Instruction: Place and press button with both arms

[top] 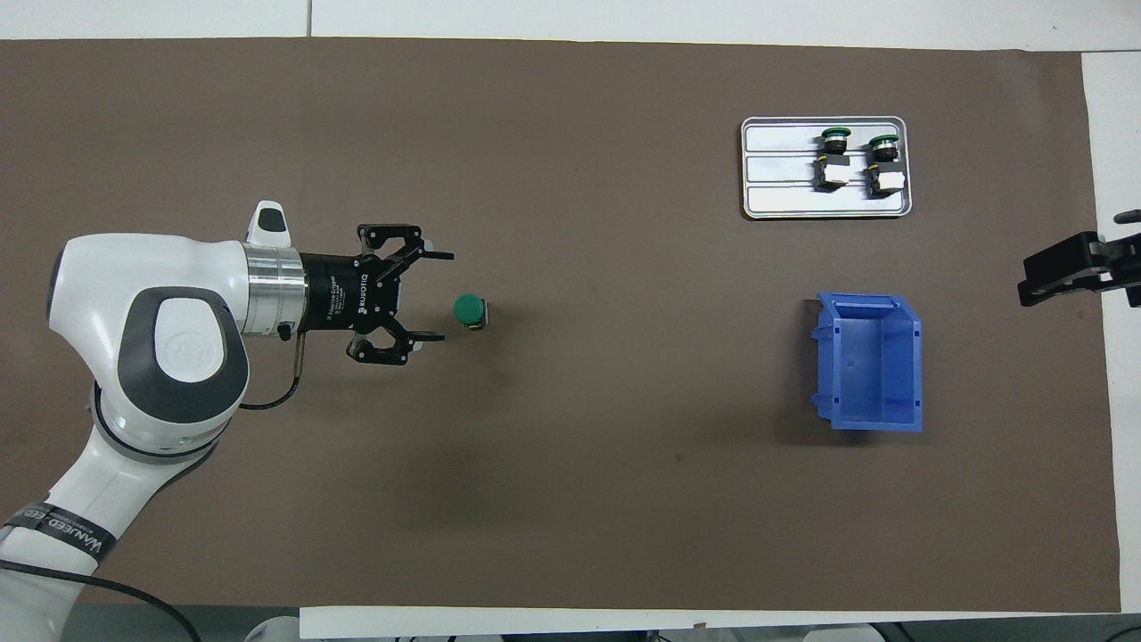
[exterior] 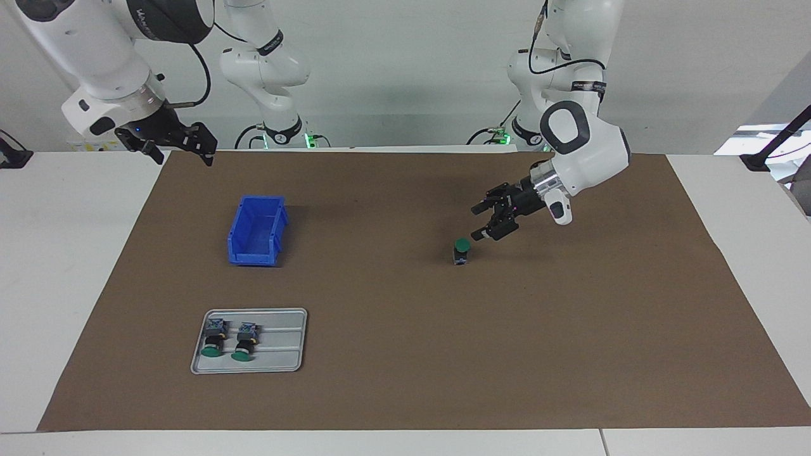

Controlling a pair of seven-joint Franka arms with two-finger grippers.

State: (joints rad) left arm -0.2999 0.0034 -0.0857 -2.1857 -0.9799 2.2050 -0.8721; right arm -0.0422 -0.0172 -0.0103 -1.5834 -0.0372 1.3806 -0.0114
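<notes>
Standing upright on the brown mat (exterior: 405,380) near its middle, toward the left arm's end, the button (exterior: 461,251) sits just beside the left gripper (exterior: 479,223), whose fingers are spread and empty. The right gripper (exterior: 180,147), also spread, waits over the mat's edge.

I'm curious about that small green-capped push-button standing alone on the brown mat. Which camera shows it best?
The facing view: the green-capped push-button shows side-on there, round cap above its dark body, standing upright beside the left claw. The overhead view shows mostly its round green top.
</notes>
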